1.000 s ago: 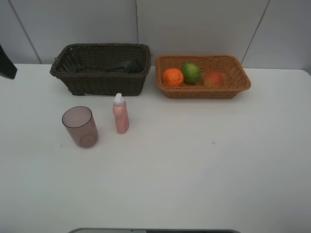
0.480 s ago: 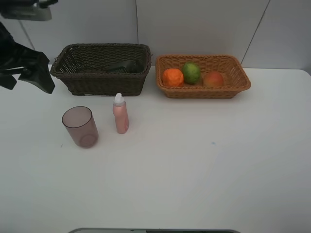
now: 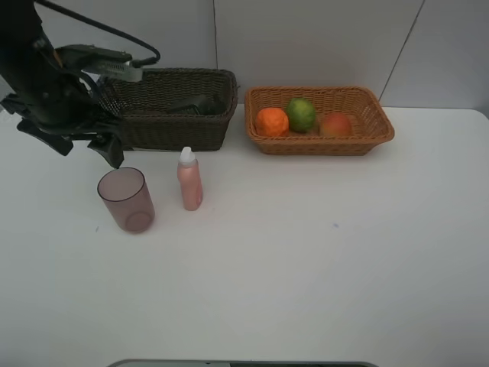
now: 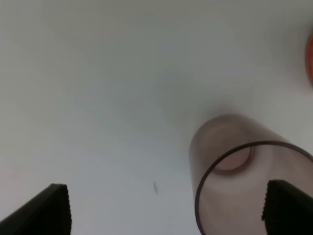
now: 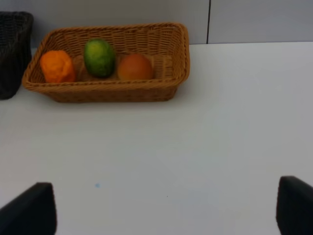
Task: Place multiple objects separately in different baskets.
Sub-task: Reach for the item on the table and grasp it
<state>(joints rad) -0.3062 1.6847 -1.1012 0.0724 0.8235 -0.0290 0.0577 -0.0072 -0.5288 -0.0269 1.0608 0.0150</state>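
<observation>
The mauve cup (image 3: pixel 126 199) and the pink bottle (image 3: pixel 189 180) stand on the white table in front of the dark brown basket (image 3: pixel 170 134). The dark green pump bottle (image 3: pixel 195 104) lies inside that basket. The tangerine (image 3: pixel 271 121), lime (image 3: pixel 301 114) and peach (image 3: pixel 335 124) lie in the orange-tan basket (image 3: pixel 321 143). My left gripper (image 3: pixel 85 149) is open and empty, just behind and left of the cup. The left wrist view shows the cup (image 4: pixel 249 181) near one finger of the left gripper (image 4: pixel 168 213). My right gripper (image 5: pixel 164 210) is open and empty, well short of the orange-tan basket (image 5: pixel 105 90).
The left arm (image 3: pixel 46 84) and its cable stand in front of the dark basket's left end. The pink bottle's edge (image 4: pixel 310 58) shows in the left wrist view. The dark basket's corner (image 5: pixel 12 49) shows in the right wrist view. A grey wall runs behind both baskets.
My left arm has come in from the left edge and moved right and down to just behind the cup. The cup, bottle and baskets have not moved.
</observation>
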